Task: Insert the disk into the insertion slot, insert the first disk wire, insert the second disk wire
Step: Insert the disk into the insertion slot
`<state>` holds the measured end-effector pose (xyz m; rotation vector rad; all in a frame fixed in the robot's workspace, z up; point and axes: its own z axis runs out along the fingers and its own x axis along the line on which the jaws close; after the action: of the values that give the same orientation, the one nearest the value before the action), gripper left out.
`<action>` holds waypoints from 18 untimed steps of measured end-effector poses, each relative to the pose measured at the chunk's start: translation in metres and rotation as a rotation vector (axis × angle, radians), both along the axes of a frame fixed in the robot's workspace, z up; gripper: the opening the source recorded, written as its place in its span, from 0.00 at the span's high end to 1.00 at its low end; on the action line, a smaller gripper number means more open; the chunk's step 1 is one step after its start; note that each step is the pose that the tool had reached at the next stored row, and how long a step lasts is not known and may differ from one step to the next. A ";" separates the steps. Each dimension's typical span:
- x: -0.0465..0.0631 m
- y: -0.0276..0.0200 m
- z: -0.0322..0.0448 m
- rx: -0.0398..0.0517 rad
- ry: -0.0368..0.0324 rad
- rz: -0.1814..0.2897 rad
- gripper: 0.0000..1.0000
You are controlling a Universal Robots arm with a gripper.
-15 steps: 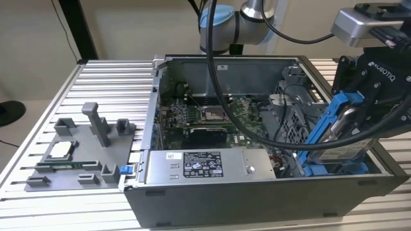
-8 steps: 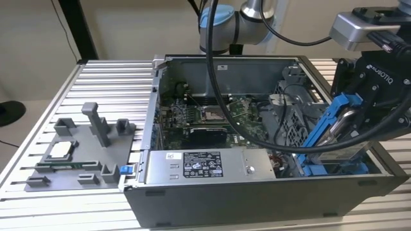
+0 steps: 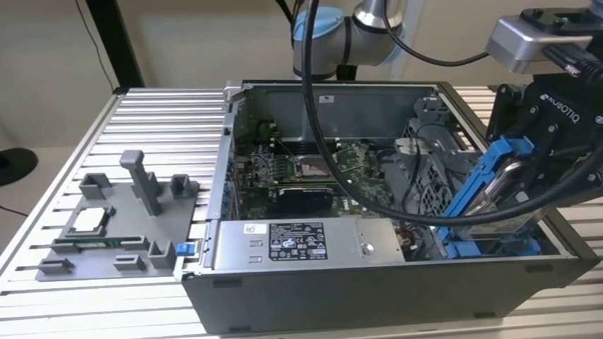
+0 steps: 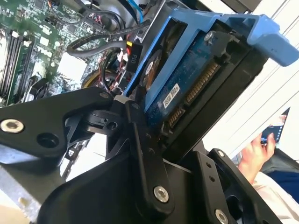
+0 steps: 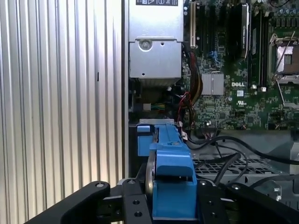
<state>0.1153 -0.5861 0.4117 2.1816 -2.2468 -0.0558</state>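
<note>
Currently, step one in hand: disk is gripped by clenched jaws of gripper and held tilted, lower end at insertion slot, near corner of case, exterior view's right. Not yet seated. Levelling and alignment with slot are judged required.

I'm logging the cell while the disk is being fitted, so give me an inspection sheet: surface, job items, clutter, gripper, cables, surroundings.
Surface: slatted metal table with an open case on it.
Job's things: disk in its blue carrier, tilted over the slot, not seated.
Clutter: grey tray of fixtures at the exterior view's left of the case.
Gripper: gripper shut on the disk.
Cables: black cable hangs across the open case; wires beside the power supply.
Surroundings: a hand holding a phone.
</note>
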 end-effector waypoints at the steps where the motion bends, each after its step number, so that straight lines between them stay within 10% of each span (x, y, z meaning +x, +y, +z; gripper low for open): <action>1: 0.000 0.0002 0.0032 -0.0011 -0.0002 0.000 1.00; 18: 0.003 0.0002 -0.0116 -0.0004 -0.0003 0.000 1.00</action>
<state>0.1180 -0.5858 0.4002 2.1821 -2.2462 -0.0550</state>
